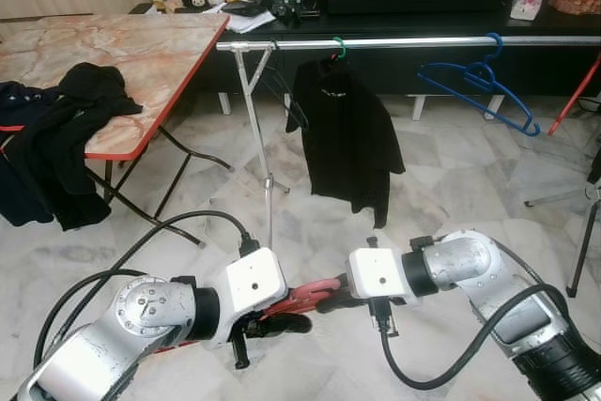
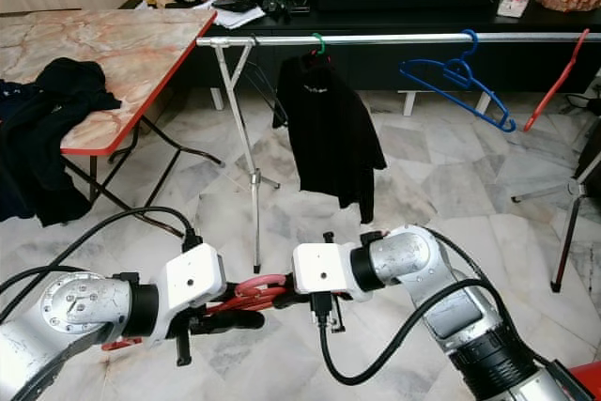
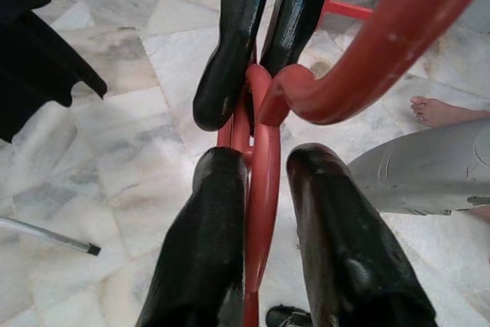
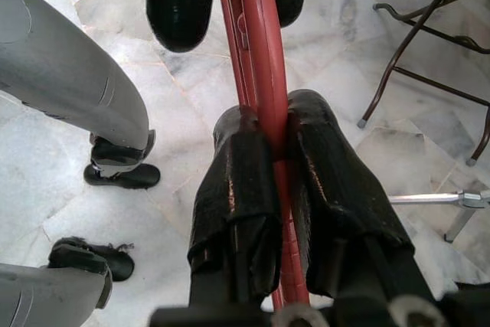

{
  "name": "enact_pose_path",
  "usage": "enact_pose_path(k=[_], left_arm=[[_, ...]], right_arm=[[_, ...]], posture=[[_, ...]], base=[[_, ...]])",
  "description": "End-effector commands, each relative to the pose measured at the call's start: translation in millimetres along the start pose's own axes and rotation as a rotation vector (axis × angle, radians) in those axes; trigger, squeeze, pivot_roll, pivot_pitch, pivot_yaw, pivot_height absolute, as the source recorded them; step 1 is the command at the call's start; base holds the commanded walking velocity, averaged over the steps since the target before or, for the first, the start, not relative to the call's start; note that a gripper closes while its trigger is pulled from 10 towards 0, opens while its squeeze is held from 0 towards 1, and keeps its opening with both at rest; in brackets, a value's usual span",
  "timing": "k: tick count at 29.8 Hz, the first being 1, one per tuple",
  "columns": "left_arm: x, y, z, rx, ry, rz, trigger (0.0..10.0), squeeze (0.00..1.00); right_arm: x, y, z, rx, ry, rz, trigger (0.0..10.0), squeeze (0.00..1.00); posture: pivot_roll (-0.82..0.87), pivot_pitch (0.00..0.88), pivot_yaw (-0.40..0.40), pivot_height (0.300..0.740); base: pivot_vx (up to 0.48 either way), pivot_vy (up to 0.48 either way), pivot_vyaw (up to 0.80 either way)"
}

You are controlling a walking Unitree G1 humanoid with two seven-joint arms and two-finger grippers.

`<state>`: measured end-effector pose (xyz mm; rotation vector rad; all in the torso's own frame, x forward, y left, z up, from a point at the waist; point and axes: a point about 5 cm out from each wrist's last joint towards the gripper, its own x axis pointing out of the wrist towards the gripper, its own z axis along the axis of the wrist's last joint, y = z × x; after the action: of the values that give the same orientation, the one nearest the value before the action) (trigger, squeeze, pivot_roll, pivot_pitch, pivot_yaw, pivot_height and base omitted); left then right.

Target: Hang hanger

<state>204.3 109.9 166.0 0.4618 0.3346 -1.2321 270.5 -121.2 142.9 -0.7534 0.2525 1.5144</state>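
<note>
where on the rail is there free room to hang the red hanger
The right hand holds the red hanger. The rail is bare between the black shirt and the blue hanger. It's crowded at the left end, by the shirt and stand.

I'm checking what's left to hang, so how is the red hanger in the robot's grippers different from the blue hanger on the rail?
The red hanger is held low over the floor between the left gripper and the right gripper, only the right one shut on it; the blue hanger is hooked on the rail. The red one lies roughly level, while the blue one dangles tilted. Both carry no clothes.
</note>
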Motion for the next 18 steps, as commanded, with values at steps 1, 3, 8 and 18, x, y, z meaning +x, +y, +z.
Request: enact_pose_path(k=[1,3,8,18], left_arm=[[2.8,-5.2,-0.5,-0.005,0.006,-0.047,0.0,0.00],[2.8,-5.2,-0.5,-0.005,0.006,-0.047,0.0,0.00],[2.7,-4.2,-0.9,-0.001,0.009,-0.042,0.0,0.00],[2.1,-3.8,-1.5,-0.001,0.012,-0.037,0.0,0.00]], right_arm=[[-1.3,-7.2,12.9,-0.041,-0.041,-0.030,10.0,0.00],[-1.2,-7.2,13.0,-0.042,-0.041,-0.030,10.0,0.00],[-0.8,-7.3,12.5,-0.038,-0.042,-0.029,10.0,0.00],[0.6,-6.8,10.7,-0.031,-0.042,-0.028,10.0,0.00]], posture=[[-0.02,0.053,0.053,0.740],[-0.02,0.053,0.053,0.740],[-0.02,0.050,0.051,0.740],[-0.02,0.049,0.051,0.740]], base=[[0.000,0.000,0.00],[0.000,0.000,0.00],[0.000,0.000,0.00],[0.000,0.000,0.00]])
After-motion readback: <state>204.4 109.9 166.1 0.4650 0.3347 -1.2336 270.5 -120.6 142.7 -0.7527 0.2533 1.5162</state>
